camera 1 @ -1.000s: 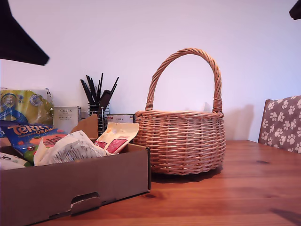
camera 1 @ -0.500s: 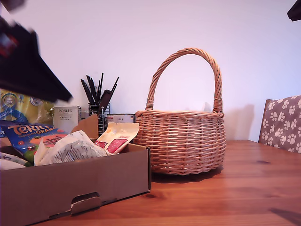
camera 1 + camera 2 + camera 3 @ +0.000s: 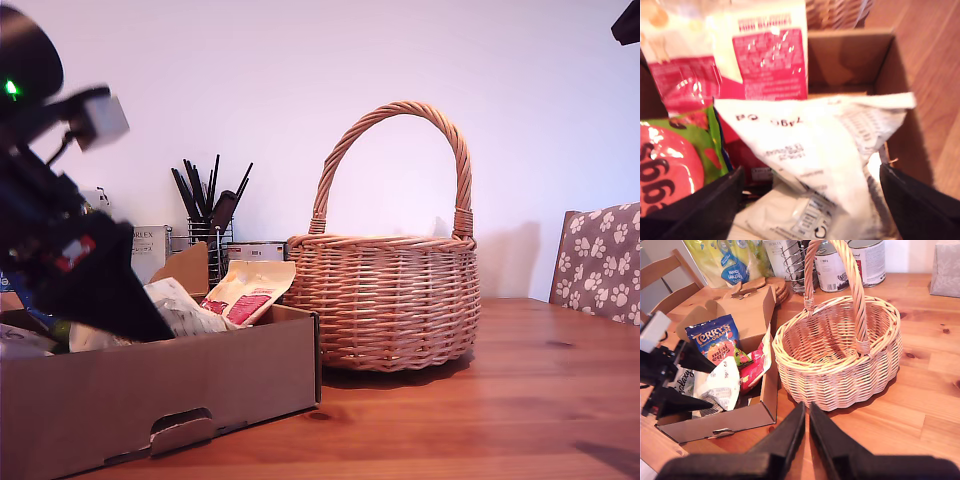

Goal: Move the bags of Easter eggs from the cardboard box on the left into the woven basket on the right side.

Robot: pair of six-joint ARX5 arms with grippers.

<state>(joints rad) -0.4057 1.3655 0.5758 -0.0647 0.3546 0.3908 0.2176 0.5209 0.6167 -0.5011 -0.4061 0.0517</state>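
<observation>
My first end effector (image 3: 807,200) jaws wide over white printed crinkly packet (image 3: 825,150) inside shallow brown cardboard box (image 3: 160,385), my second end effector (image 3: 807,412) jaws narrow, nearly touching, above wooden bench (image 3: 920,405) beside empty round tan wicker basket (image 3: 840,355)

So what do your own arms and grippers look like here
My first gripper has black, wedge-shaped fingers; its arm carries a pale grey block, a green light, a red marking. My second gripper has long, tapered black fingers. I can't make out cables.

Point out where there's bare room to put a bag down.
The woven basket holds nothing, so its floor is free. Bare tabletop borders its far side. The cardboard box is crowded with bags, my first gripper over them.
</observation>
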